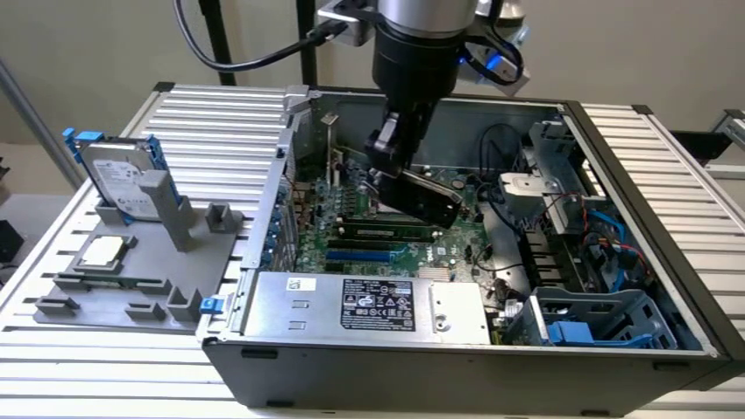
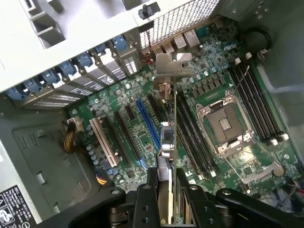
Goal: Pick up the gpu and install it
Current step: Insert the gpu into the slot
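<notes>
Green motherboard (image 2: 216, 59) lies under the one gpu (image 2: 167, 142), which the single tool (image 2: 166, 197) clamps edge-on inside the computer case (image 1: 466, 371). The card's long axis runs at an angle to the slots, with its silver bracket toward the rear wall. It hangs just beside the one blue slot (image 2: 147, 124), away from the one white slot (image 2: 102, 138), and appears unseated.

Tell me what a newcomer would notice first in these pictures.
The eye goes first to the robot arm reaching into the open computer case, its claw shut on a graphics card held slanted over the green motherboard. Next comes the silver hard drive with blue rails, standing on a gray holder at the exterior view's left, outside the case.
</notes>
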Tool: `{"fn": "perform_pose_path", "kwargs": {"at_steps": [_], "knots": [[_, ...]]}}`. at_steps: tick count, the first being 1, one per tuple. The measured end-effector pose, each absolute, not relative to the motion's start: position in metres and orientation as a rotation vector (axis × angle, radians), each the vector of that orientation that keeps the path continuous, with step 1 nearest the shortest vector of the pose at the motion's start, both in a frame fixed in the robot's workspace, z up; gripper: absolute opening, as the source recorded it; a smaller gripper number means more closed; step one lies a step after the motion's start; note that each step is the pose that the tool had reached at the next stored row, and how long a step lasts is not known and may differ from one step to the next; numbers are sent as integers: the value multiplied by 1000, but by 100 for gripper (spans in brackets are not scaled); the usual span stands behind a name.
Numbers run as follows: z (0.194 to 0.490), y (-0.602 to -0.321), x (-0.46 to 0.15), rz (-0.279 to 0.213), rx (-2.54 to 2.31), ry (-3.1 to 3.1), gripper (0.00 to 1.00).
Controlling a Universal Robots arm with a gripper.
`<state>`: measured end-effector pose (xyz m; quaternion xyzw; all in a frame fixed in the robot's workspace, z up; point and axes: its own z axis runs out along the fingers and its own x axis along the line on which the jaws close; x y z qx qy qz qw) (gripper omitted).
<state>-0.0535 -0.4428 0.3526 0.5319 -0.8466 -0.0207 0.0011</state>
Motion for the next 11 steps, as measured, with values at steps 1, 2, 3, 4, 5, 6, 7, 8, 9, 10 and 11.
{"fn": "perform_pose_path", "kwargs": {"at_steps": [1,2,3,4,5,6,7,8,9,10,11], "knots": [[352,-443,-53,-65,1693,-2642,0],[351,-443,-54,-65,1716,-2627,0],[350,-443,-53,-65,1739,-2611,0],[349,-443,-53,-65,1765,-2594,0],[349,-443,-53,-65,1787,-2578,0],[348,-443,-53,-65,1811,-2561,0],[347,-443,-53,-65,1834,-2544,0],[346,-443,-54,-65,1857,-2527,0],[345,-443,-53,-65,1879,-2510,0],[345,-443,-54,-65,1902,-2493,0],[344,-443,-53,-64,1924,-2475,0]]}}
